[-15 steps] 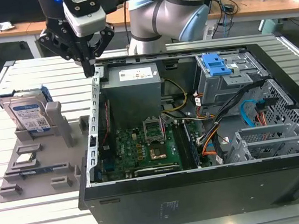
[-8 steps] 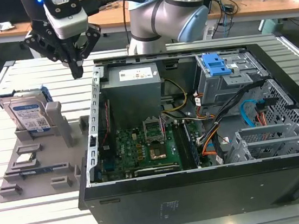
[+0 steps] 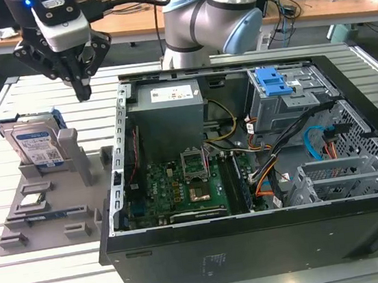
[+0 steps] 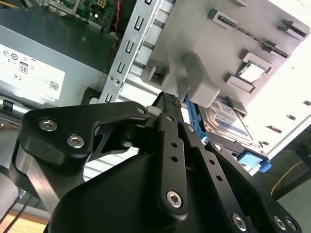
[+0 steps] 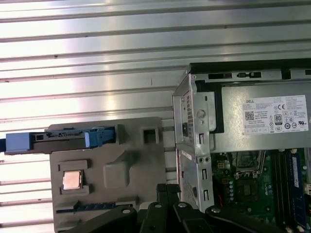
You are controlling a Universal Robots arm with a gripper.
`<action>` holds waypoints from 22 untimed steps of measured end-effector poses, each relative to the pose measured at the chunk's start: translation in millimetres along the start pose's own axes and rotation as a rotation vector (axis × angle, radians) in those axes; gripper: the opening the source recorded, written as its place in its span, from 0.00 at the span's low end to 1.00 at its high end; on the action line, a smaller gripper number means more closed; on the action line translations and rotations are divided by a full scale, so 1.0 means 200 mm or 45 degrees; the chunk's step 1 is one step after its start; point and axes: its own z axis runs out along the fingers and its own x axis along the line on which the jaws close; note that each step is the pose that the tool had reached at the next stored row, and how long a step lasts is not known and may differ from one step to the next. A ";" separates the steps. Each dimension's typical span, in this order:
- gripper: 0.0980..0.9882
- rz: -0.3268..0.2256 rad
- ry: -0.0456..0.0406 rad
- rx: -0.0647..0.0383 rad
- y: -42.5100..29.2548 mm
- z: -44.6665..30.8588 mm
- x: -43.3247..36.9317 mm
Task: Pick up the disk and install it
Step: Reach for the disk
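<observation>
Pincer (image 3: 84, 92) hangs fingertips-down over the slatted metal tabletop (image 3: 54, 282), between the grey holder tray (image 3: 58, 202) and the open computer case (image 3: 257, 243). The arm (image 3: 211, 14) rises behind the case and reaches toward the exterior view's left, with its wrist pointing straight down.

The disk (image 3: 34, 143) stands tilted on edge in a slot at the tray's far end, apart from the fingertips and to the exterior view's left of them. The first wrist view looks down on the disk (image 5: 63, 138) edge-on in its blue carrier, with a small square chip (image 5: 72, 180) seated on the tray nearby. The second wrist view shows the disk's (image 4: 228, 119) labelled face past one black finger (image 4: 170, 104), and the power supply (image 4: 29, 63) inside the case.

The pincer's fingers are pressed together, gripping nothing and touching nothing.
</observation>
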 end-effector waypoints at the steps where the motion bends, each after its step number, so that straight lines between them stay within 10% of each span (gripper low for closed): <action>1: 0.01 0.000 0.000 0.000 -0.001 0.000 0.010; 22: 0.01 0.000 0.000 0.000 -0.018 -0.007 0.242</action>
